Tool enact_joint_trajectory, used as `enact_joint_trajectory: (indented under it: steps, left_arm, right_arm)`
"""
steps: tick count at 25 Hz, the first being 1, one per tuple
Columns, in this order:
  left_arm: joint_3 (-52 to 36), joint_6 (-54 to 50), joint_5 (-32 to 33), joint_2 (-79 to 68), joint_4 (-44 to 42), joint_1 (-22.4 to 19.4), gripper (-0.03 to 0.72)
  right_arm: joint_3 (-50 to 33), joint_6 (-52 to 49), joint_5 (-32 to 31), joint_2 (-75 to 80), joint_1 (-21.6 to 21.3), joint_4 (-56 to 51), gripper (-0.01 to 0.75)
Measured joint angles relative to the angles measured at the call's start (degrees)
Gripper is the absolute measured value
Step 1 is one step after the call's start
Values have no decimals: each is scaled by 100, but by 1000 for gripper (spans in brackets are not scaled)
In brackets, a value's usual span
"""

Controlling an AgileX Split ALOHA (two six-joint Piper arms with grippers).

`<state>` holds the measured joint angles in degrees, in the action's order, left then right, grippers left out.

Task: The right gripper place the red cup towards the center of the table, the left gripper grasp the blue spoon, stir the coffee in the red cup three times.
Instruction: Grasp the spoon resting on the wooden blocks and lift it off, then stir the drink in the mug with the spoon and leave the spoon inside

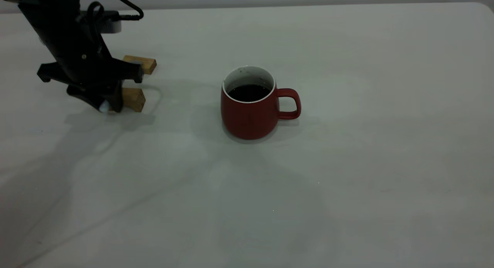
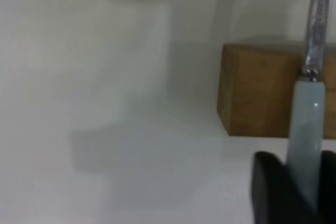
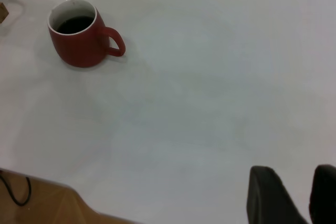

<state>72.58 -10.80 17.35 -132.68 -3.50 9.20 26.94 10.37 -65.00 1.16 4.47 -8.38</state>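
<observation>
Cup (image 1: 249,112) already set mid-table (image 1: 347,164); spoon (image 2: 307,129) clamped in left gripper (image 1: 110,106) jaws over blocks (image 1: 133,99). Right gripper (image 3: 310,195) parked apart, jaws shut. Next: lift, carry to coffee (image 1: 249,92).

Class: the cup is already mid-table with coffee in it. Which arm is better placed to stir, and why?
Left. The left gripper is down at the wooden blocks, fingers around the blue spoon. The right gripper hangs shut, far from the red cup.

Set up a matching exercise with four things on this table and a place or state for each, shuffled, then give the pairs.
Things:
1. red cup
2. blue spoon
3. coffee
4. wooden blocks

Places or states:
A. inside the cup
B. near the middle of the table, handle toward the right arm's side
C. between the left gripper jaws
D. beside the left gripper

Pairs: 1-B, 2-C, 3-A, 4-D
</observation>
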Motion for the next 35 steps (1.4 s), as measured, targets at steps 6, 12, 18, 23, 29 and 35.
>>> enact_joint_trajectory:
  steps: [6,12,18,23,29,35]
  left_arm:
    - [707,-514,1337,69,398,28,168]
    - [1826,-2258,2896,396,3109,117,168]
    - [2156,-3640,3903,398,6266,231,168]
    - [2155,-4209,4551,384,7723,500,168]
    - [2157,-4643,4645,32,8162,688,168]
    - [2157,-4717,4806,-117,7935,670,168]
  right_arm:
    - [0,0,0,0,0,0,237]
    - [0,0,0,0,0,0,237]
    - [0,0,0,0,0,0,237]
    - [0,0,0,0,0,0,237]
    - [0,0,0,0,0,0,237]
    - [0,0,0,0,0,-3,237]
